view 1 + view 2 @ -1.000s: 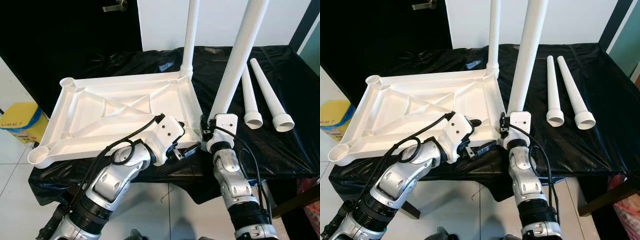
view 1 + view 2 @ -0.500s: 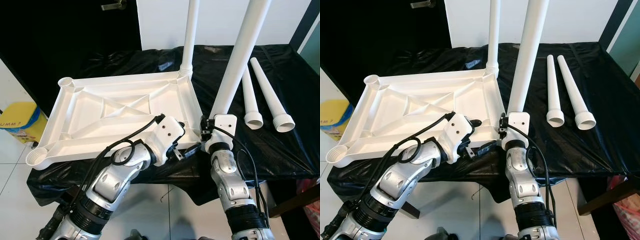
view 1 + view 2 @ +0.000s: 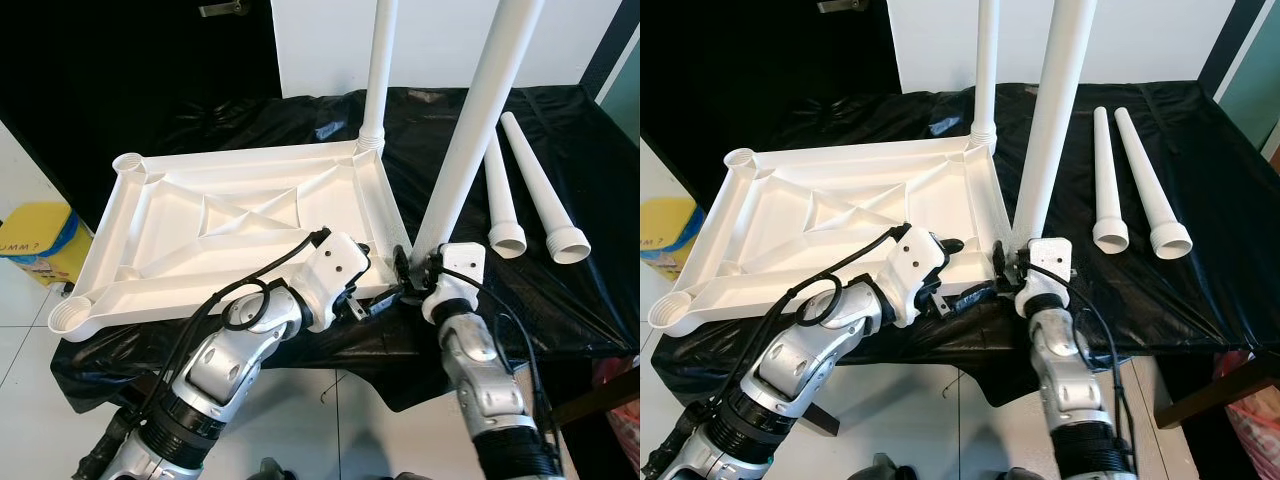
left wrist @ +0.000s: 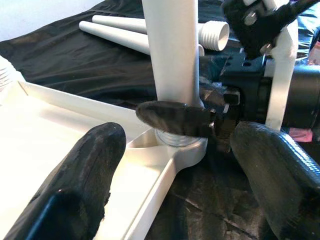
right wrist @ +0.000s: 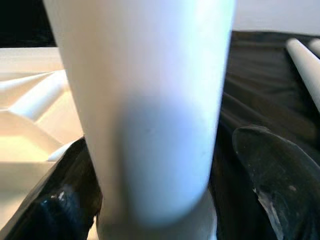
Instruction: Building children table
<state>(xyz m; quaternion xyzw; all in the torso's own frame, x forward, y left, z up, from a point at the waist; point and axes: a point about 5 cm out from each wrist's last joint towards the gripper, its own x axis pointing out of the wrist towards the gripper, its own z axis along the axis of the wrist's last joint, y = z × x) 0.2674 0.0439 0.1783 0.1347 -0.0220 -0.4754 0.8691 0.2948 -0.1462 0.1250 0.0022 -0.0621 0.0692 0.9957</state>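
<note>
White plastic leg [image 3: 470, 120] stands in the upturned tabletop's [image 3: 230, 225] near corner socket between your right jaws [image 3: 408, 272], which look loose around its base; left jaws [image 3: 368, 305] gape just beside. Twist crookedly and threads cross.

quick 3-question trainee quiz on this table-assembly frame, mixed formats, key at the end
1. How many legs stand upright in the tabletop?
2. True or false: the loose legs lie on the floor.
3. The right gripper is around: A) the near upright leg B) the far upright leg C) a loose leg.

Key: 1. Two. 2. False, they lie on the black cloth. 3. A.
</note>
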